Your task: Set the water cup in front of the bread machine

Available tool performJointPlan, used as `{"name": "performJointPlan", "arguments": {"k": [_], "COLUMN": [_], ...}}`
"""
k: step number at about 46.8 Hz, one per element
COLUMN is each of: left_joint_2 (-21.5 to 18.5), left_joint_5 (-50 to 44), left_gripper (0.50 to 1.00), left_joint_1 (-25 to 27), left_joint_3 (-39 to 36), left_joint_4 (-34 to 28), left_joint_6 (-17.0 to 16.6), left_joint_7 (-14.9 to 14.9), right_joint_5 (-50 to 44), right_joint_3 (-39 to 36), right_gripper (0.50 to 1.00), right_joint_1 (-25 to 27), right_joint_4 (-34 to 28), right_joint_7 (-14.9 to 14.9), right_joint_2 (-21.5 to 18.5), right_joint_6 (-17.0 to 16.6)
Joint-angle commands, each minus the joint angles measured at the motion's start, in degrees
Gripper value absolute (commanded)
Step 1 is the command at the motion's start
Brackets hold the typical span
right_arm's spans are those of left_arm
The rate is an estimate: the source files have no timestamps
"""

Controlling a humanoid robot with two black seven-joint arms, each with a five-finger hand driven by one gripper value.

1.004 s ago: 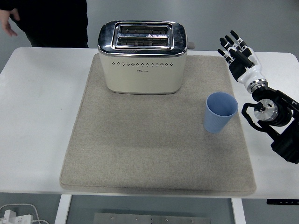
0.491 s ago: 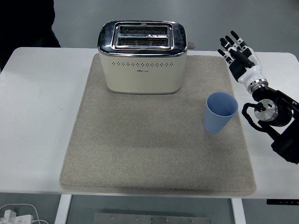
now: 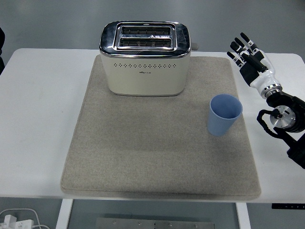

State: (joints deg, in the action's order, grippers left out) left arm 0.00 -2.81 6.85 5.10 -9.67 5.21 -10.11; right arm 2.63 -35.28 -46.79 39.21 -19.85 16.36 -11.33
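A light blue cup (image 3: 224, 114) stands upright on the right part of the grey mat (image 3: 157, 143). The cream toaster (image 3: 146, 58) with a chrome top sits at the mat's back, to the cup's left and farther away. My right hand (image 3: 247, 52) is off the mat at the far right, behind and to the right of the cup, fingers spread and holding nothing. Its black forearm (image 3: 285, 124) runs along the right edge. No left arm shows.
The white table (image 3: 38, 119) extends bare to the left and right of the mat. A dark sliver of a person's clothing (image 3: 1, 43) shows at the top left edge. A white power strip with cables (image 3: 16, 220) lies below the table's near edge.
My right hand and forearm have shifted a little to the right, away from the cup. The person at the top left has almost moved out of the picture. The cup stays put.
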Motion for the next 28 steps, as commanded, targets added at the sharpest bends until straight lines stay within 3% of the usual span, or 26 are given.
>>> {"name": "performJointPlan", "arguments": {"k": [1, 10, 24, 28], "left_joint_2": [0.0, 0.0, 0.0, 0.0], "left_joint_5": [0.0, 0.0, 0.0, 0.0], "left_gripper": [1.0, 1.0, 1.0, 1.0], "left_joint_1": [0.0, 0.0, 0.0, 0.0], "left_joint_3": [0.0, 0.0, 0.0, 0.0], "left_joint_4": [0.18, 0.18, -0.18, -0.18], "left_joint_6": [0.06, 0.06, 0.06, 0.06], "left_joint_7": [0.0, 0.0, 0.0, 0.0], "right_joint_5": [-0.43, -1.4, -9.65, -12.9], "right_joint_3": [0.39, 2.76, 3.29, 3.2], "right_gripper": [0.928, 0.93, 0.93, 0.93], "right_joint_1": [0.12, 0.65, 4.16, 4.96], "right_joint_4": [0.78, 7.9, 13.26, 14.05], "right_joint_7": [-0.01, -0.01, -0.62, -2.03], "right_joint_2": [2.62, 10.88, 14.84, 15.37], "right_joint_6": [-1.94, -3.7, -4.75, -5.46]}}
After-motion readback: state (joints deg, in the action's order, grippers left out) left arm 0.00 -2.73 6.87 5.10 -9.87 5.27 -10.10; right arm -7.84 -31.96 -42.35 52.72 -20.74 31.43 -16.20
